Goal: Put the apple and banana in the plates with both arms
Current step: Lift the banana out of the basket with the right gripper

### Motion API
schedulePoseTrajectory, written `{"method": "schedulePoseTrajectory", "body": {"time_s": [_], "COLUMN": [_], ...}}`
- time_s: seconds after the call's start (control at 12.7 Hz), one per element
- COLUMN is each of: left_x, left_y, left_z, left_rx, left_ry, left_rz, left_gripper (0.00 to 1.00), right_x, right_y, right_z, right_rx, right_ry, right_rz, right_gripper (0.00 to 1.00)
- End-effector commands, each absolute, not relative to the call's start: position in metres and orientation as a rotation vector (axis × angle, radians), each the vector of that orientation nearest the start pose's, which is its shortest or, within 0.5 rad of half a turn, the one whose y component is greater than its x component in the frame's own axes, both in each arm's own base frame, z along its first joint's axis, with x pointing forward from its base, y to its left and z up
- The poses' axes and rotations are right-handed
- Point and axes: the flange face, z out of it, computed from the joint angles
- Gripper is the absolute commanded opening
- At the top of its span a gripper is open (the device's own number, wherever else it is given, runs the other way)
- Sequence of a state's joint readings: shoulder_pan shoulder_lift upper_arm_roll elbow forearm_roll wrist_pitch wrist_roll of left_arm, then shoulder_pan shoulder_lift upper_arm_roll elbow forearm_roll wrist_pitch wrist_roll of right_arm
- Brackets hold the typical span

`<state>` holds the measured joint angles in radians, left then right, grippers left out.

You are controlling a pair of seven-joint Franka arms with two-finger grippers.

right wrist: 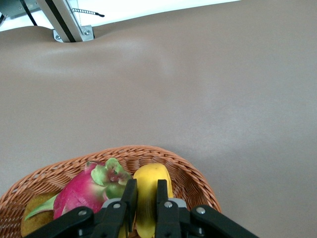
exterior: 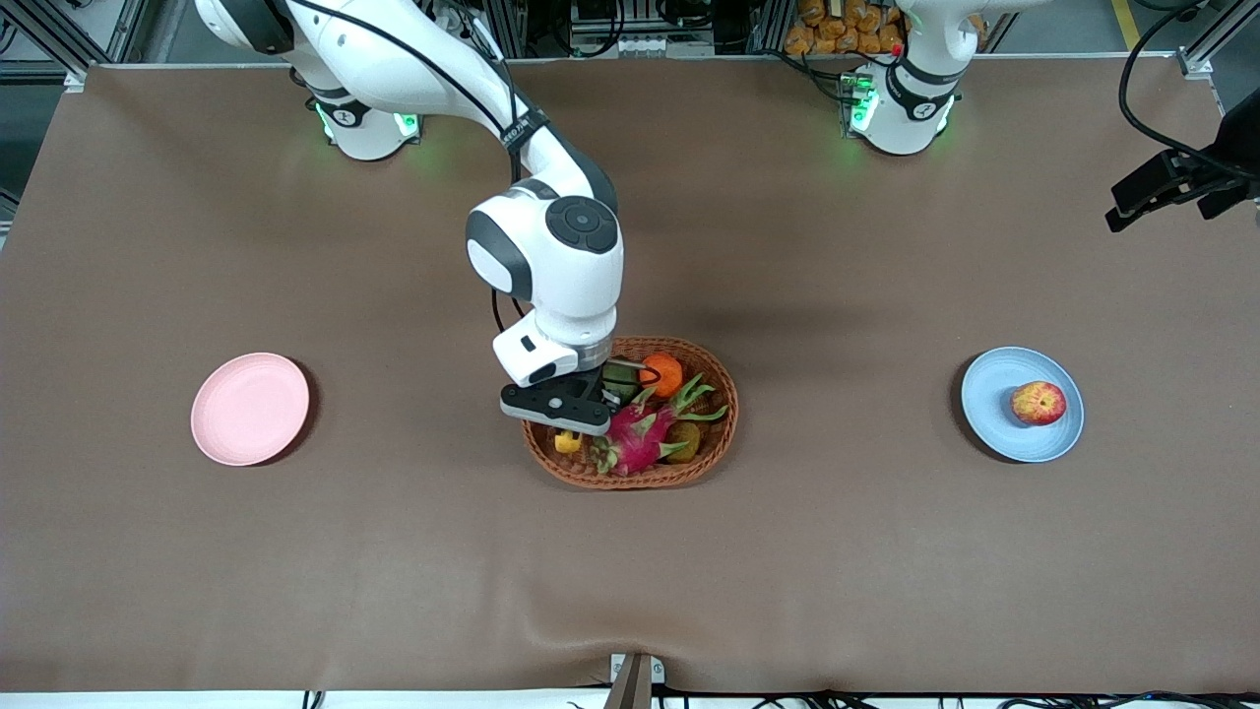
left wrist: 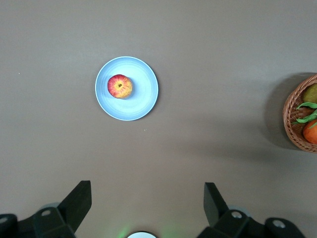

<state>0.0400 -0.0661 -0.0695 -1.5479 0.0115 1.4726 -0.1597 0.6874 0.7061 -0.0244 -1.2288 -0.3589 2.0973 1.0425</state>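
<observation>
The apple (exterior: 1038,403) lies on the light blue plate (exterior: 989,379) toward the left arm's end of the table; both show in the left wrist view, apple (left wrist: 120,86) on plate (left wrist: 143,96). The pale pink plate (exterior: 249,408) lies bare toward the right arm's end. My right gripper (exterior: 571,421) is up over the wicker basket (exterior: 716,445), its fingers (right wrist: 130,198) shut on the yellow banana (right wrist: 152,186), of which only an end (exterior: 567,442) shows in the front view. My left gripper (left wrist: 147,203) is open and empty, high over bare table; it shows at the front view's edge (exterior: 1176,187).
The basket holds a magenta dragon fruit (exterior: 642,436), an orange (exterior: 664,373) and a brownish-green fruit (exterior: 682,440). A metal bracket (exterior: 635,679) sits at the table's near edge. The brown cloth has a low wrinkle near that edge.
</observation>
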Motion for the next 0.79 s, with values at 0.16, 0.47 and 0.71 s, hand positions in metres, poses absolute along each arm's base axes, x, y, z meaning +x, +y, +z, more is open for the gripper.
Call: {"method": "schedulePoseTrajectory", "body": {"time_s": [0.16,0.47,0.71], "left_x": [0.525,0.525,0.527], "left_y": [-0.016,-0.018,-0.019], "left_z": [0.662,0.662,0.659], "left_rx": [-3.106,-3.106,-3.106], "left_ry": [-0.180,-0.175,-0.173], "left_rz": [-0.002,-0.002,0.005], "left_gripper": [1.00,1.00,1.00], "right_x": [0.610,0.641,0.672], "right_y": [0.435,0.350,0.252], "right_z": [0.421,0.477,0.493], "right_rx": [-3.199,-3.176,-3.229], "right_ry": [0.228,0.180,0.199], "right_rz": [-0.568,-0.414,-0.311], "right_gripper": [0.00,0.00,0.00]}}
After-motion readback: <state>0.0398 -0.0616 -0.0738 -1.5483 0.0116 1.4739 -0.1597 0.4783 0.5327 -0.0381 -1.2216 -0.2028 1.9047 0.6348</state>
